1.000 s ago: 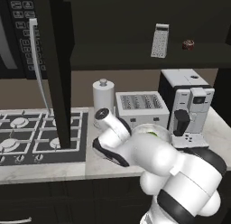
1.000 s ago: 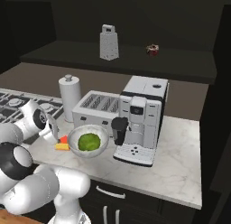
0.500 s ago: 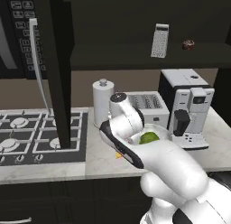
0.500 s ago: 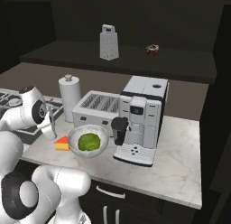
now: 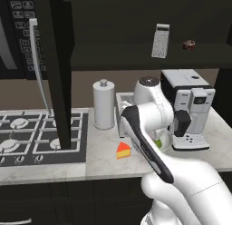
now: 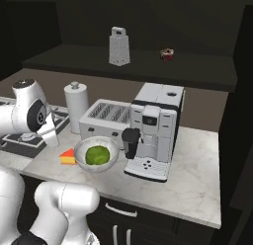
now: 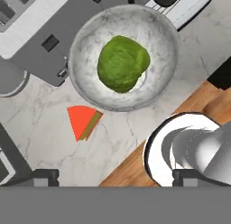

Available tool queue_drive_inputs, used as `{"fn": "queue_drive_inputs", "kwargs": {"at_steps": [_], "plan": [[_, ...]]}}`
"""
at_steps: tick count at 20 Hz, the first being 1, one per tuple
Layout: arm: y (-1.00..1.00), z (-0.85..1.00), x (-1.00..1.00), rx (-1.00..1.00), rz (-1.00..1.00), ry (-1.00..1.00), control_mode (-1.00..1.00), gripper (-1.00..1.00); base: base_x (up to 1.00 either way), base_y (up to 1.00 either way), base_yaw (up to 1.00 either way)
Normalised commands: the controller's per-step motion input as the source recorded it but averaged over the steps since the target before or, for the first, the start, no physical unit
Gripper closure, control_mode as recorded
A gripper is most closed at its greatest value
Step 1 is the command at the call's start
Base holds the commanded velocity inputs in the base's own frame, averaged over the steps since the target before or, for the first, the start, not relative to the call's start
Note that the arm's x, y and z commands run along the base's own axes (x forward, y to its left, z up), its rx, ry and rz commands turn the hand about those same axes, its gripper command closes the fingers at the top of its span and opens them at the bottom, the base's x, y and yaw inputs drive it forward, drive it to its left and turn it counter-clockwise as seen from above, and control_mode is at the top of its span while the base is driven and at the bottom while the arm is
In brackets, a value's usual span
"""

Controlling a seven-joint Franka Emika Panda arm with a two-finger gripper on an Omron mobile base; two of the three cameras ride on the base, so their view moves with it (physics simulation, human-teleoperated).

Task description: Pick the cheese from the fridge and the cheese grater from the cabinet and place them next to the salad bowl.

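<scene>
With the cheese (image 7: pixel 83 121) set beside the salad bowl (image 7: pixel 81 74) on the counter (image 7: pixel 40 128), jaws spread empty; cheese grater (image 6: pixel 118 46) waits on the far cabinet shelf

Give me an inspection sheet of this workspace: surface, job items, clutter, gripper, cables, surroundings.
Surface: pale marble counter, gas hob at its left end.
Job items: cheese lies on the counter beside the salad bowl, which holds a green leafy ball; cheese grater stands upright on the shelf of the cabinet, not yet fetched.
Clutter: toaster, coffee machine, white canister; small dark-red round object on the shelf.
Gripper: gripper open, empty, above cheese and bowl.
Cables: nothing seen.
Surroundings: open cabinet door over the hob.
</scene>
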Motion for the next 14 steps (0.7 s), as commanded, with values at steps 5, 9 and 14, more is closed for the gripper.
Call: {"fn": "queue_drive_inputs", "kwargs": {"at_steps": [5,9,14], "plan": [[-0.16,0.82,-0.78,0.00,0.24,0.01,-1.00,-1.00,0.00,0.00,0.00],[-0.29,0.65,-0.60,-0.05,0.31,0.00,-1.00,-1.00,0.00,0.00,0.00],[-0.48,0.31,-0.29,-0.28,0.38,-0.23,-1.00,-1.00,0.00,0.00,0.00]]}}
